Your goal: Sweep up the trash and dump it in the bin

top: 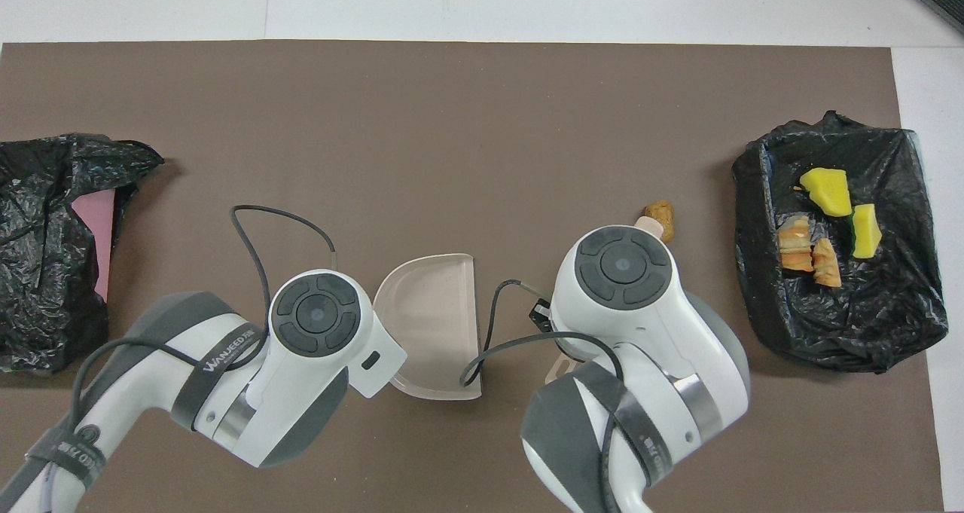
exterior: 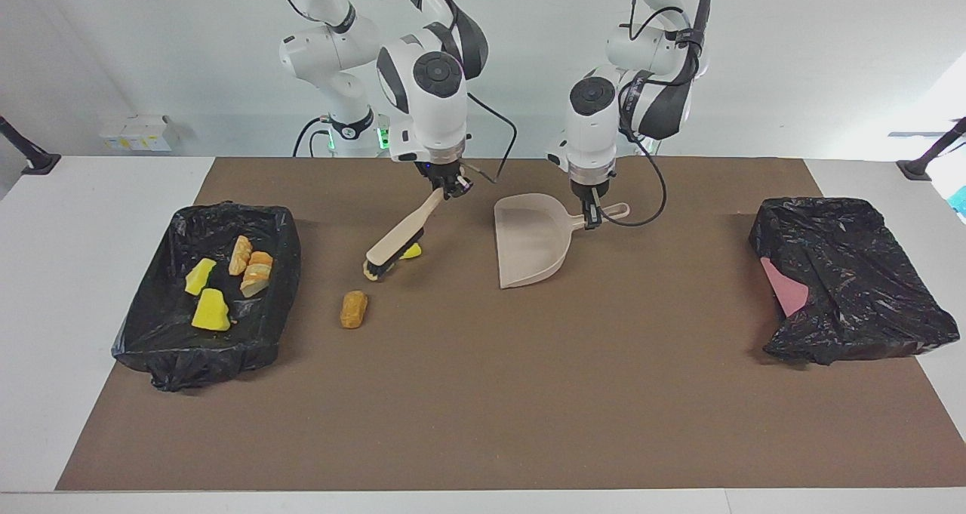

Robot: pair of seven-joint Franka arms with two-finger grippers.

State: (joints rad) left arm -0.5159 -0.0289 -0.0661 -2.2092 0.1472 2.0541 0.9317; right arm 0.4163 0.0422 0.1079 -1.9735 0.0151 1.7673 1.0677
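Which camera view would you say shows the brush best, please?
The facing view: the brush shows whole, its handle in the right gripper, its head above the mat. In the overhead view the right arm covers it, leaving only its ends showing.

One camera looks from high across the desk (exterior: 483, 423), facing the robots. The other looks steeply down from above their end. Both cover the same brown mat (top: 482, 121).
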